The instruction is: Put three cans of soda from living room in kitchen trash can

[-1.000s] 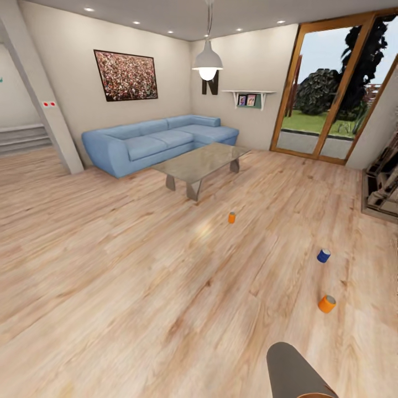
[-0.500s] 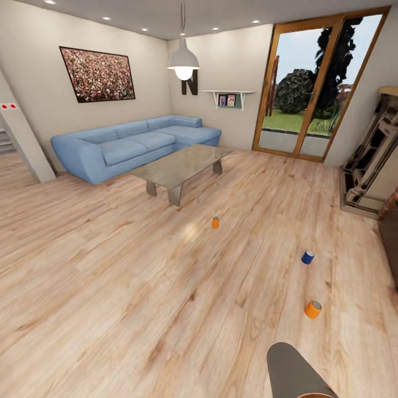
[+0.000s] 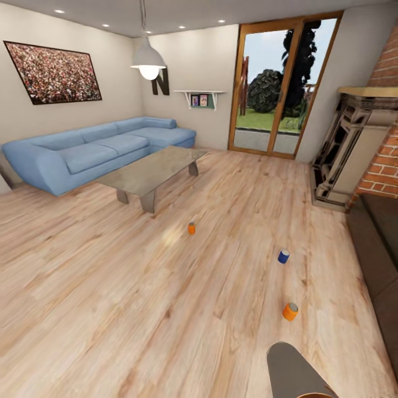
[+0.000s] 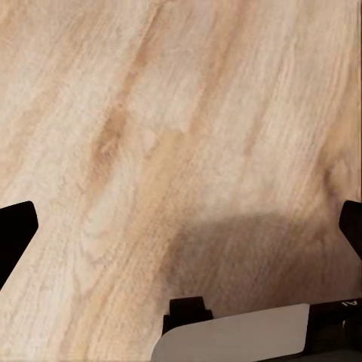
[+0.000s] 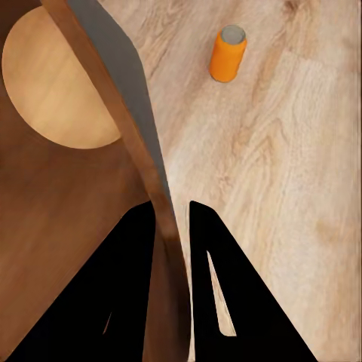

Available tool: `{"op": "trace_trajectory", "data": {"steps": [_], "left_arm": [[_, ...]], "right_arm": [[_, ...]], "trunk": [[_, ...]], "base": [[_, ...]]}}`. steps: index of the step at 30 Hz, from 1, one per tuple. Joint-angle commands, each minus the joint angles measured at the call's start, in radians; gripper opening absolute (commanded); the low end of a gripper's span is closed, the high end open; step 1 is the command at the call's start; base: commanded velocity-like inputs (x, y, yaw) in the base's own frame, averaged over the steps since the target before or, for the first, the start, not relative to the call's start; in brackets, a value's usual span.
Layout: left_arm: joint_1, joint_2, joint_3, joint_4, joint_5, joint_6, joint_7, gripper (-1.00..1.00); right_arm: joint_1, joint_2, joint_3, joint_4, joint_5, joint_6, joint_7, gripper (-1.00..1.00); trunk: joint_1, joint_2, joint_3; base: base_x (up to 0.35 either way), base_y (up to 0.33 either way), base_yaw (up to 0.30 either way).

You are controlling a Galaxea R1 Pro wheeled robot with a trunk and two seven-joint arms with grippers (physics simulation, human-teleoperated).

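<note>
Orange soda cans are lying scattered on the living room's wood-plank floor [image 3: 110,309]: the nearest can [image 3: 290,311] is standing just ahead of the robot to its right, a second orange can [image 3: 191,228] is sitting farther off, near the glass coffee table [image 3: 149,171], and a blue can [image 3: 283,256] is resting between them, toward the fireplace [image 3: 354,149]. Gripped in the right gripper [image 5: 172,219], the trash can [image 5: 68,196] is being carried by its wall, jaws clamped across the rim, one finger inside the brown interior and one outside; its edge is also showing at the bottom of the head view. Holding the bin low and open looks like a way to bring it to the cans. The nearest can is appearing upright beyond that rim in the right wrist view. The left gripper [image 4: 181,226] is hanging over bare floor, jaws spread wide and empty, seemingly free for picking. A blue sofa [image 3: 88,149] is lining the far wall.
</note>
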Motion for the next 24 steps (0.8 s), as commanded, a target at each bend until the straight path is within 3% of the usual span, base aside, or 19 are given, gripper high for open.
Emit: {"op": "trace_trajectory", "data": {"steps": [1,15,24], "left_arm": [[0.0,0.0,0.0,0.0,0.0,0.0,0.0,1.0],[0.0,0.0,0.0,0.001,0.0,0.0,0.0,1.0],[0.0,0.0,0.0,0.001,0.0,0.0,0.0,1.0]], "right_arm": [[0.0,0.0,-0.008,-0.002,-0.005,-0.001,0.005,-1.0],[0.0,0.0,-0.008,-0.002,-0.005,-0.001,0.005,-1.0],[0.0,0.0,-0.008,-0.002,-0.005,-0.001,0.005,-1.0]], "trunk": [[0.0,0.0,0.0],[0.0,0.0,0.0],[0.0,0.0,-0.002]], "base": [[0.265,-0.177,-0.249],[0.264,-0.178,-0.249],[0.264,-0.178,-0.099]]}}
